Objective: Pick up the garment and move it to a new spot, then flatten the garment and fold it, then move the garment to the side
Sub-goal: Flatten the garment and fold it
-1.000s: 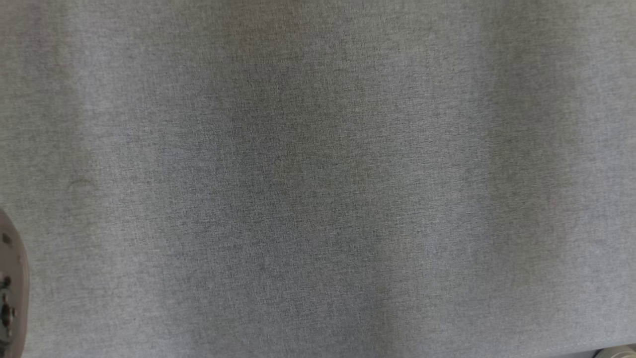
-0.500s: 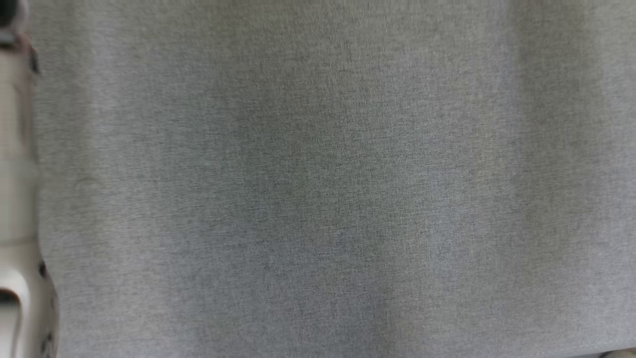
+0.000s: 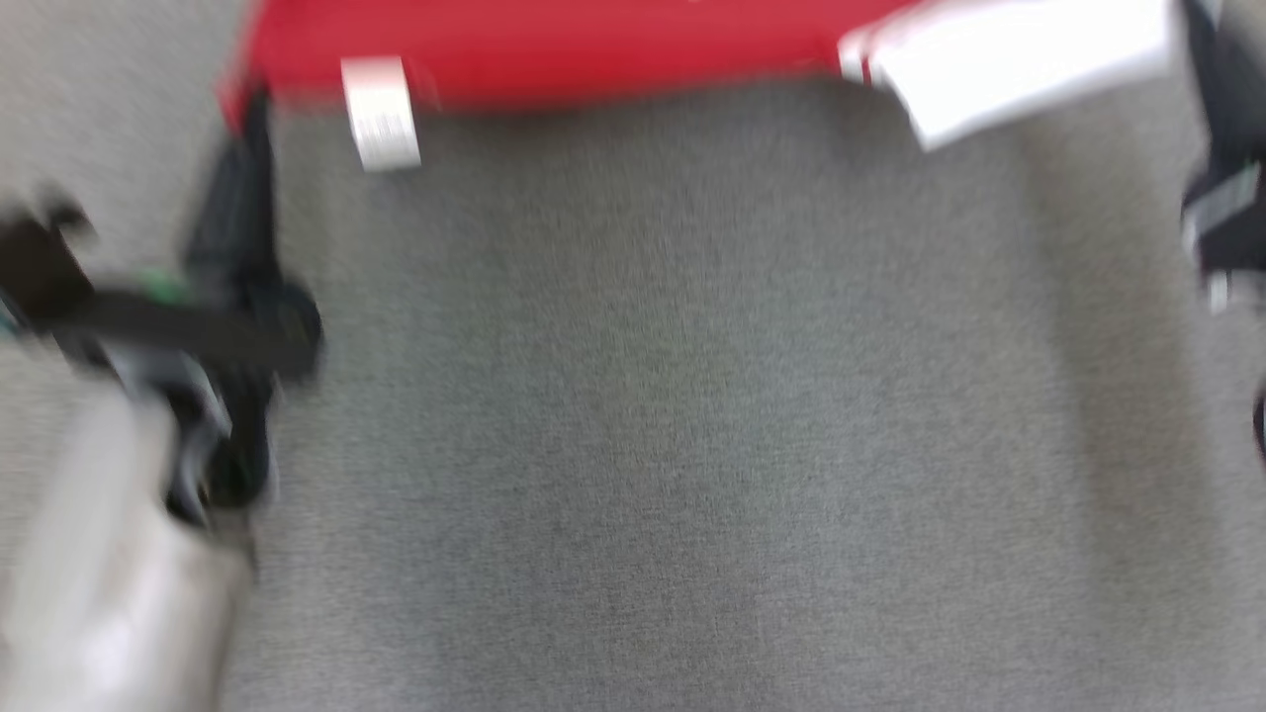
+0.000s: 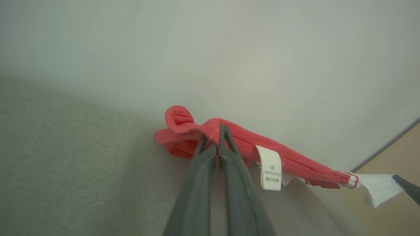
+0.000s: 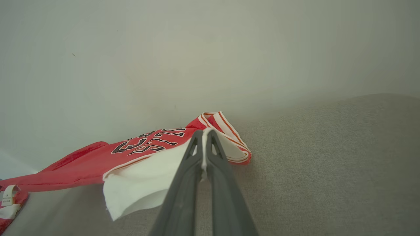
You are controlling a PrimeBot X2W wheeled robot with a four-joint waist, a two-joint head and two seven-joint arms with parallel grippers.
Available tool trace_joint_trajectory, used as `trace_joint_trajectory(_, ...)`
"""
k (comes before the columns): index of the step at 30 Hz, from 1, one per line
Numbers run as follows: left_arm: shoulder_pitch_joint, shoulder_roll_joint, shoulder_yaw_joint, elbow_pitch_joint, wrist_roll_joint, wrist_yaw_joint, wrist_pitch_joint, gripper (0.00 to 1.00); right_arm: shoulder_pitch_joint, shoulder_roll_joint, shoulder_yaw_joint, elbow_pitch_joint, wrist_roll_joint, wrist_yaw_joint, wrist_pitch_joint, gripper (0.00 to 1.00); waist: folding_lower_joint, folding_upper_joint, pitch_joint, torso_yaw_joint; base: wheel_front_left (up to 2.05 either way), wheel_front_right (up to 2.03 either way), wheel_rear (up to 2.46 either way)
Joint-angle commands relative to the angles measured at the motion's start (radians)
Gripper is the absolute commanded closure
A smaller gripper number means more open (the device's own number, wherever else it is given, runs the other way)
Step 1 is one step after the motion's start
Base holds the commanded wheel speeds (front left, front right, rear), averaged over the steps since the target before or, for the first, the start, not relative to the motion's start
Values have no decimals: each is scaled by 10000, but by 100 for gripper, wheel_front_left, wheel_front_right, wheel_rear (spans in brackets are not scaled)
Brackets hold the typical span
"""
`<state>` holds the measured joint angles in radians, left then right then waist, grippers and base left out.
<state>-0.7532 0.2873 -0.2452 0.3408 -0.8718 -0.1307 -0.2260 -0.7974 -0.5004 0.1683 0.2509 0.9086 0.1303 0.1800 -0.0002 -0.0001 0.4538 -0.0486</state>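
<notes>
Red jersey cloth, the garment, hangs strung between the robot's two hands over the far part of the grey fabric-covered bench, close to a pale wall. The left hand is pinched tight on a bunched red edge, with a white care label dangling just beside its fingers. The right hand is closed narrow on the white panel that folds down under the lettering. From where I stand, I cannot tell whether the sagging middle touches the bench.

Both grips look thin to me, taken right at the cloth's margin. If the hands draw further apart, the slippery knit could slide out of one pinch, and the whole piece would swing down from the other hand in a heap. The right hand may be holding a single layer, so the rest might peel away when the cloth is laid down. A low carry could drag the belly of the garment along the bench and roll it under, which would make the flattening harder.
</notes>
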Motion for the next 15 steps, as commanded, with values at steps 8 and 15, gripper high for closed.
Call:
trace_joint_trajectory(8,3527,-195,-92,-732,-249,462,-214,100,4126,1484,-2359,-2067,-766,10,2397,100,2,1,-2350,279,0,0,0)
trace_joint_trajectory(15,5304,-599,75,-1036,-134,856,-342,100,6439,3354,-3956,-3681,-2311,10,4606,100,2,1,-2998,295,0,0,0)
